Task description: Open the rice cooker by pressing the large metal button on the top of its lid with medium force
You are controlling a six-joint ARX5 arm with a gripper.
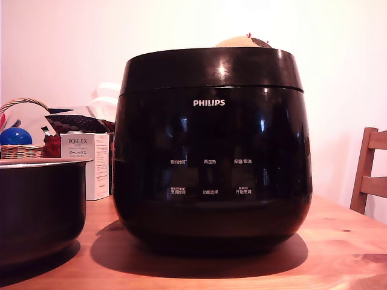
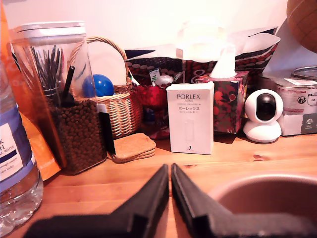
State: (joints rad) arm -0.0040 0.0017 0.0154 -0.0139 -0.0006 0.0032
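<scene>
- The rice cooker [image 1: 211,151] is sitting mid-table, its lid [image 1: 211,69] down.
- A black pot [image 1: 39,205] is standing just beside the cooker, on the exterior view's left.
- A PORLEX box [image 1: 87,163] is standing behind that pot.
- The gripper [image 2: 171,171] is hanging with fingertips nearly touching, gripping nothing.

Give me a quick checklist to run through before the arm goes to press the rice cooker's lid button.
1. Lid closed on the rice cooker: ok, it sits flush in the exterior view.
2. Button on top located: cannot tell, no view shows the top of the lid.
3. Gripper empty and shut for pressing: ok, fingertips nearly touching, nothing between them.
4. Gripper aimed at the cooker: not ok, the wrist view faces the PORLEX box and basket.
5. Cooker standing flat on the table: ok.
</scene>
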